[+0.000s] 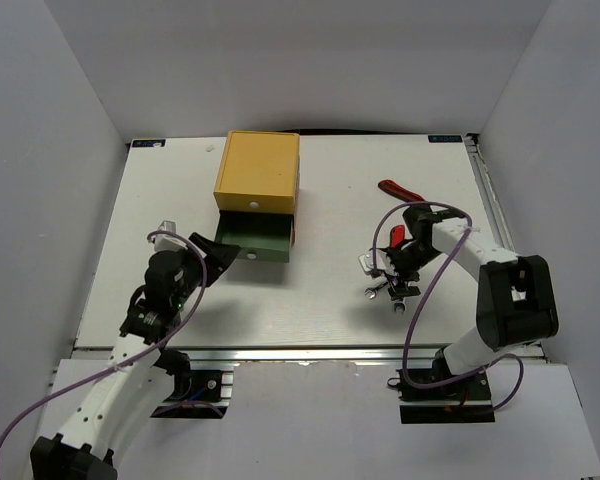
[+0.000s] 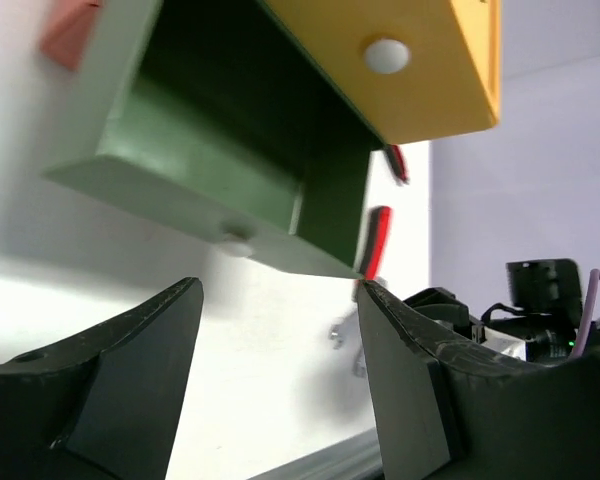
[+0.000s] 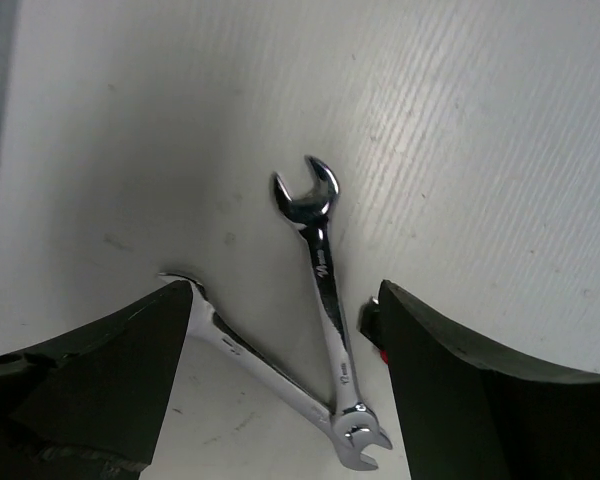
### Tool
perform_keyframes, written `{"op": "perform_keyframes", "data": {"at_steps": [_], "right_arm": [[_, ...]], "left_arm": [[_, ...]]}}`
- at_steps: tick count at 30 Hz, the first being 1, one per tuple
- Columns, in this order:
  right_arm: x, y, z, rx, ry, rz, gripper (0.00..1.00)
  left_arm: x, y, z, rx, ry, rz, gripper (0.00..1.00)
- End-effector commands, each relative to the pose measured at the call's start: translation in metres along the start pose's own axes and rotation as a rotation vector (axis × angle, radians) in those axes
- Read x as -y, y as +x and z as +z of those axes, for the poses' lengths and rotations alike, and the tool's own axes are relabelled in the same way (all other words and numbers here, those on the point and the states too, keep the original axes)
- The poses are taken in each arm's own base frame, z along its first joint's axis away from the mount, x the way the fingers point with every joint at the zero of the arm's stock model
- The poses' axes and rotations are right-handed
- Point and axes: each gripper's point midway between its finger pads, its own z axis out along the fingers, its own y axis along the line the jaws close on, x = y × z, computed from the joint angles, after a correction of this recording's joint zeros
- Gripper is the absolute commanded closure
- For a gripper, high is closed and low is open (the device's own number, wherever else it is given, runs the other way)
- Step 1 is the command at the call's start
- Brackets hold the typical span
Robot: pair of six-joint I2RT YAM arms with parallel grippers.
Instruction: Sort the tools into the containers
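Note:
The box chest (image 1: 258, 168) has a yellow top drawer (image 2: 420, 70) shut and a green middle drawer (image 1: 255, 238) pulled out; its inside (image 2: 230, 140) looks empty from the left wrist view. A sliver of the red-orange drawer (image 2: 70, 30) shows below. My left gripper (image 1: 223, 258) (image 2: 278, 290) is open and empty just before the green drawer's white knob (image 2: 235, 245). My right gripper (image 1: 393, 288) (image 3: 283, 295) is open, straddling two silver wrenches (image 3: 323, 280) (image 1: 373, 290) crossed in a V on the table. No screwdrivers are in view.
A red-handled tool (image 1: 394, 189) lies at the back right, and another (image 1: 395, 237) lies beside my right wrist. One red handle (image 2: 377, 240) shows past the green drawer's corner. White walls close in the table on three sides.

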Motion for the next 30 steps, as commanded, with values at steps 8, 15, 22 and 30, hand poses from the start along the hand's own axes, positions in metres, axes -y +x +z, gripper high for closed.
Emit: {"op": "perform_keyframes", "data": {"at_steps": [8, 15, 22, 30], "right_arm": [[0.036, 0.041, 0.022, -0.212, 0.03, -0.027, 0.26], [0.023, 0.051, 0.038, -0.293, -0.025, -0.045, 0.47], [0.005, 0.057, 0.045, -0.301, -0.084, -0.05, 0.74], [0.018, 0.034, 0.044, -0.222, -0.027, -0.064, 0.91]], "left_arm": [[-0.041, -0.013, -0.022, 0.044, -0.257, 0.101, 0.25], [-0.038, -0.027, -0.028, 0.076, -0.294, 0.15, 0.25], [-0.038, -0.03, -0.03, 0.081, -0.306, 0.164, 0.25], [-0.039, -0.031, -0.031, 0.09, -0.31, 0.161, 0.25]]}}
